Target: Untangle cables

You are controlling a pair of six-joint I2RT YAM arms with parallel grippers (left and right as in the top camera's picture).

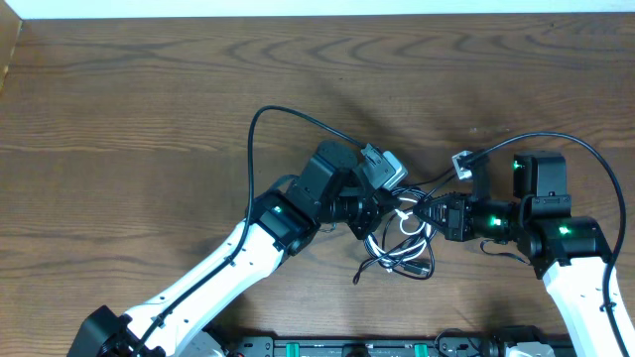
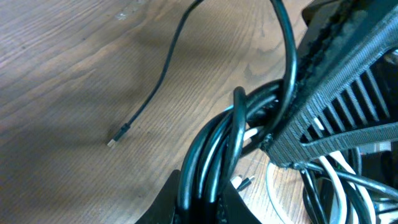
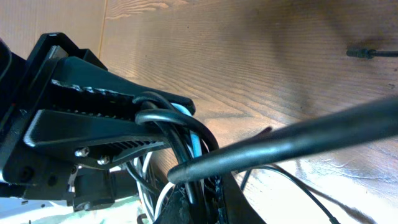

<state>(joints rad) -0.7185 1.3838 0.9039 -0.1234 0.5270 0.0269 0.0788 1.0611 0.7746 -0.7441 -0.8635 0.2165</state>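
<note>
The cables (image 1: 402, 253) hang as a small tangle of black and white loops above the wooden table between the two arms. My left gripper (image 1: 382, 211) reaches in from the left; in its wrist view the left gripper (image 2: 202, 202) is shut on several black loops (image 2: 217, 143), with a white cable (image 2: 336, 186) beside them. My right gripper (image 1: 419, 211) comes in from the right. In its own view the right gripper (image 3: 200, 202) is shut on black strands of the same bundle (image 3: 180, 124). The two grippers almost touch.
One thin black tail ends in a small plug (image 2: 113, 142) flat on the wood. A thicker black cord (image 3: 298, 140) crosses in front of the right wrist camera. Robot wires (image 1: 595, 149) arc over both arms. A black rail (image 1: 397, 347) runs along the front edge.
</note>
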